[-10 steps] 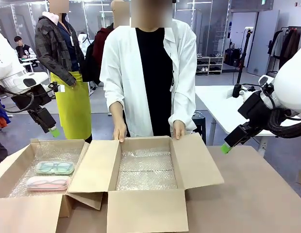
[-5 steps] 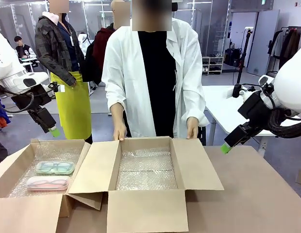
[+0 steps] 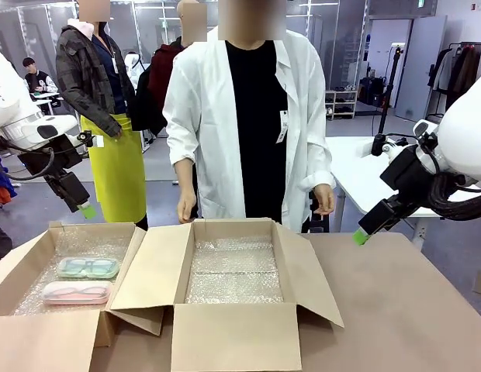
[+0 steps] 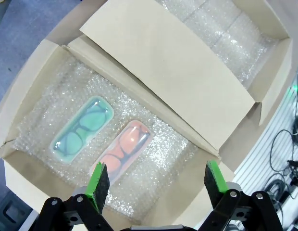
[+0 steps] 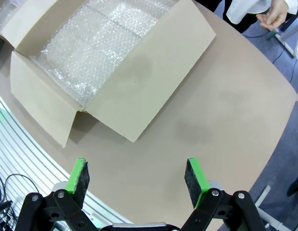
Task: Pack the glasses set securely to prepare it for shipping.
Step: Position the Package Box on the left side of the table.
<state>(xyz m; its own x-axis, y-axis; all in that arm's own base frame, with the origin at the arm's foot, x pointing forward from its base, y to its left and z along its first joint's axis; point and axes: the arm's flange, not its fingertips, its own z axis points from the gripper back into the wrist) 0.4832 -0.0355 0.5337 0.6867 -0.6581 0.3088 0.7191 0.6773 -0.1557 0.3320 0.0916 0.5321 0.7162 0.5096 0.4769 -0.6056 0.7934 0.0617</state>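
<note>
The glasses set lies flat on bubble wrap in the open cardboard box (image 3: 27, 256) at the left: a mint green case (image 3: 88, 267) behind a pink case (image 3: 76, 292), spectacles showing through both. In the left wrist view the green case (image 4: 83, 130) and pink case (image 4: 124, 152) lie side by side straight below my left gripper (image 4: 156, 180), which is open and holds nothing. From the front, my left gripper (image 3: 85, 209) hangs above that box's far edge. My right gripper (image 3: 360, 236) hovers open over the table's right side, empty in its own view too (image 5: 137, 175).
A second open box (image 3: 233, 333), lined with bubble wrap, stands in the middle, its flaps (image 5: 149, 72) spread outward. A person in a white coat stands at the far edge, hands (image 3: 323, 200) raised off the box. Bare brown table (image 3: 403, 310) lies to the right.
The person has taken both hands off the middle box's far edge and straightened up. The box's right flap has sagged lower. Neither arm has moved.
</note>
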